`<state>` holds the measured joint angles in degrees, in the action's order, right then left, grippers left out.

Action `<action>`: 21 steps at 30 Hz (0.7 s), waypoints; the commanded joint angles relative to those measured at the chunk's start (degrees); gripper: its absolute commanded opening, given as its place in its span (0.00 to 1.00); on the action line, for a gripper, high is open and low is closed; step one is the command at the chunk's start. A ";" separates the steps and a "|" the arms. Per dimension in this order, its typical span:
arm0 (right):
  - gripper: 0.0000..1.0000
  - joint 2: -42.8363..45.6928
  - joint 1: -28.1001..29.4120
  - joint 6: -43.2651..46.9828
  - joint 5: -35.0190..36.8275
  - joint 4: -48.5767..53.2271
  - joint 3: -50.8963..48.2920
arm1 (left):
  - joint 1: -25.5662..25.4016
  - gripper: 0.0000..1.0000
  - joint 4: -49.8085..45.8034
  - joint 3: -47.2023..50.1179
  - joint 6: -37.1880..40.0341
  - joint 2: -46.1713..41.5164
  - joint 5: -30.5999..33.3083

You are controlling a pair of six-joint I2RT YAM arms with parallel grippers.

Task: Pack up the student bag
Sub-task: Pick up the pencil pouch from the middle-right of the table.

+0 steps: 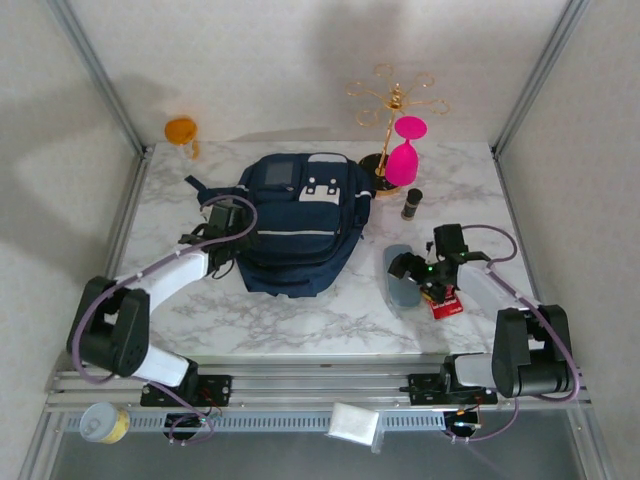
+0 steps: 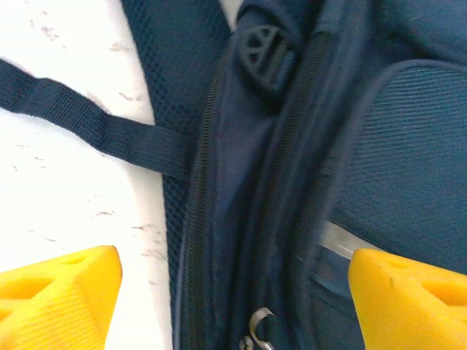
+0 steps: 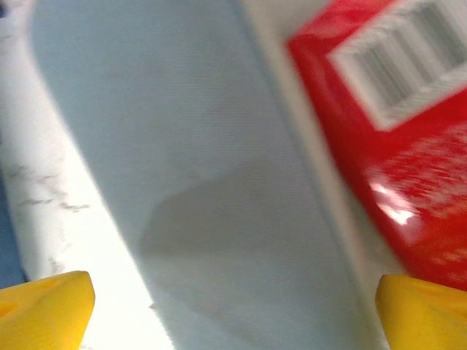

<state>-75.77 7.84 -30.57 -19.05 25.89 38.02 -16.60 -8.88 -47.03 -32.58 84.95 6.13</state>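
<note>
The student bag (image 1: 297,225) lies mid-bench (image 1: 300,325), with the left tool (image 2: 233,295) spread wide and empty over its left-side zip, the right tool (image 3: 233,306) even wider and empty above a grey-blue pouch (image 1: 400,275) right of the bag, a red packet (image 1: 447,303) farther right, and a pink goblet (image 1: 405,150) at the bag's right-rear.

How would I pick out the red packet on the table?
Start at the navy bag mid-table and look right. Beside the pale blue-grey pouch, on its right, lies the packet: flat, bright red, with a white barcode label.
</note>
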 commanded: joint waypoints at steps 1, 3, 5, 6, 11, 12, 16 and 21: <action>0.97 -0.94 1.63 1.76 -5.40 -5.65 -0.99 | 0.30 0.80 4.02 1.55 -1.75 1.37 -5.38; 0.95 -1.68 3.15 2.08 -6.77 -6.50 -0.52 | -0.79 0.77 7.09 4.15 -4.47 1.07 -9.08; 0.93 -2.57 4.15 2.63 -7.67 -6.89 0.03 | -4.00 0.73 8.87 5.82 -6.95 0.82 -10.60; 0.92 -2.79 4.31 3.17 -8.55 -7.23 0.13 | -6.30 0.71 9.03 6.03 -8.20 0.77 -10.61; 0.90 -3.47 3.90 4.20 -5.80 -5.57 0.68 | -13.91 0.64 15.75 9.92 -16.74 -3.44 -13.98; 0.89 -3.70 3.86 4.23 -5.35 -5.68 0.76 | -14.48 0.64 15.20 10.07 -17.75 -4.48 -13.44; 0.84 -5.00 3.86 4.77 -8.06 -7.71 0.69 | -14.01 0.65 4.69 7.76 -14.52 -9.66 -2.96; 0.75 -6.18 3.86 5.44 -9.92 -9.57 0.30 | -14.18 0.67 -4.31 3.88 -6.42 -14.28 4.83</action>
<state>-81.03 11.88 -26.24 -27.24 17.96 37.98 -30.76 -6.90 -40.18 -43.64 72.69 4.29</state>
